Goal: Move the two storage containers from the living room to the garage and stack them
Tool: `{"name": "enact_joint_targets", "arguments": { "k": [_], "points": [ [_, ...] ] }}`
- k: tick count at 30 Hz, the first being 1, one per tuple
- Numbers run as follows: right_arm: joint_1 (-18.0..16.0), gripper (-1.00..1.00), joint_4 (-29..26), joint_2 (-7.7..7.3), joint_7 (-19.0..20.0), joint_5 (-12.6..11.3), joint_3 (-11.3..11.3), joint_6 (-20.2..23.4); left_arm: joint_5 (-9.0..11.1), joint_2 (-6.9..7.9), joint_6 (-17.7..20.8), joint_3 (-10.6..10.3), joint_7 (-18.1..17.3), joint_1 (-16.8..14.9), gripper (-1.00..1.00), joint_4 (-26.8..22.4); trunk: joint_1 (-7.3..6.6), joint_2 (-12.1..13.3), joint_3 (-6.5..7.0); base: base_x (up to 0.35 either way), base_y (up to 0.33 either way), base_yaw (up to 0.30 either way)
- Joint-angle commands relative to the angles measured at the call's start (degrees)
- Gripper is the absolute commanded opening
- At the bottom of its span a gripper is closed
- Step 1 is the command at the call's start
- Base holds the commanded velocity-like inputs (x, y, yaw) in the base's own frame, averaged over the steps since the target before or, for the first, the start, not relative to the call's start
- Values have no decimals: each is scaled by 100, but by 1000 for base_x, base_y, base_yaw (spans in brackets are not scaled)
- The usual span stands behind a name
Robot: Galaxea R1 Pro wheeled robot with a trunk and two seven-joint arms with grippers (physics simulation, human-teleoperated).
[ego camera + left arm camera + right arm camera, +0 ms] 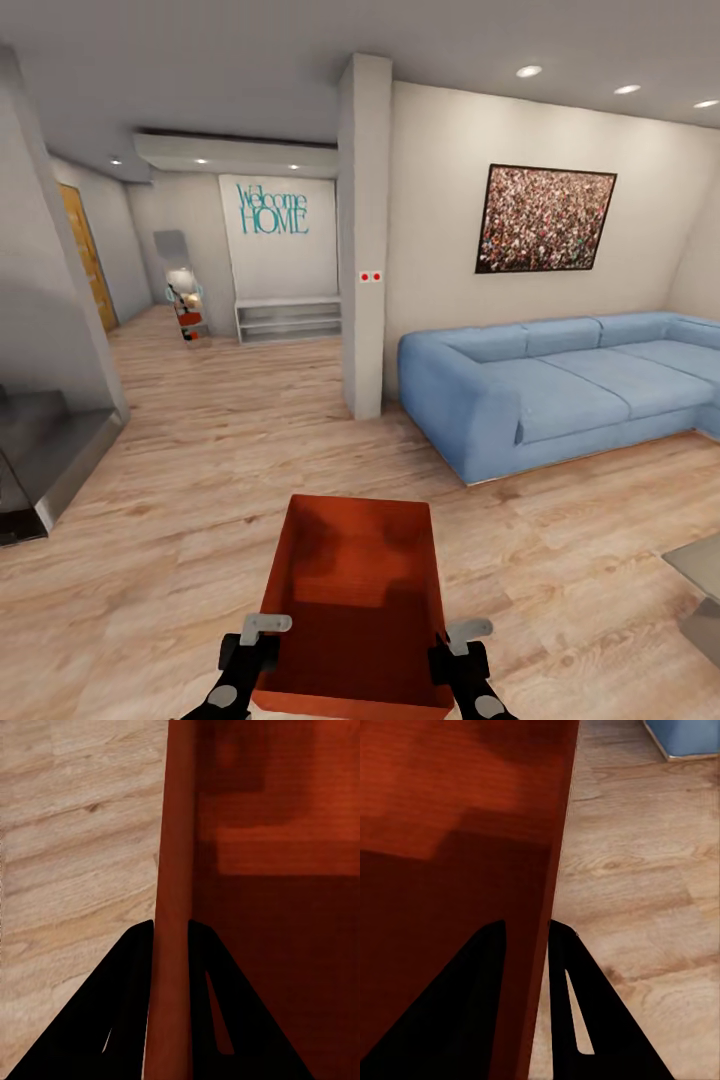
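One orange-red open-top storage container (360, 600) hangs in front of me above the light wood planks of the living room. My left gripper (262, 640) is shut on its left wall, and my right gripper (452, 645) is shut on its right wall. In the left wrist view the thin container wall (171, 870) runs between the two dark fingers (120, 1005). The right wrist view shows the other container wall (551, 870) pinched between that gripper's fingers (574, 1005). The container is empty inside.
A blue sofa (560, 385) stands at the right, with a glass table corner (700, 580) nearer. A white pillar (365, 240) rises ahead. Dark stairs (40, 450) sit at the left. A hallway with a white shelf (288, 320) and an orange-wood door (88, 255) lies beyond.
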Motion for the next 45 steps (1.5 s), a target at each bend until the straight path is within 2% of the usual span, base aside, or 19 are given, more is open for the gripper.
{"name": "enact_joint_targets", "arguments": {
  "k": [1, 6, 14, 24, 31, 37, 45],
  "points": [
    [-4, -100, -3, 3, -57, 67, -99, 4, -28, -25, 7, 73, 34, -6, -100, -4, 3, -3, 3, 337, 0, 112],
    [-4, -100, -3, 2, -57, 67, -99, 4, -28, -25, 7, 73, 34, -6, -100, -4, 3, -3, 45, 307, 0, 119],
    [-4, -100, -3, 0, -56, 67, -104, 4, -28, -25, -1, 71, 34, -6, -100, -4, 3, -3, 102, 53, 0, 101],
    [-4, -100, -3, 1, -61, 67, -102, 4, -28, -18, 7, 82, 34, -6, -100, -4, 3, -3, 108, 207, 0, 17],
    [-4, -100, -3, 1, -64, 67, -99, 4, -28, -16, 7, 82, 34, -9, -100, -4, 3, -3, 108, 303, 0, 197],
    [-4, -100, -3, 0, -62, 67, -106, 4, -28, -16, 5, 82, 38, -6, -100, -4, 3, -3, 108, 70, 0, 234],
    [-4, -100, -3, 0, -63, 67, -108, 4, -20, -15, 9, 152, 43, -13, -100, -4, 3, -3, 108, 240, 0, 34]
  ]
}}
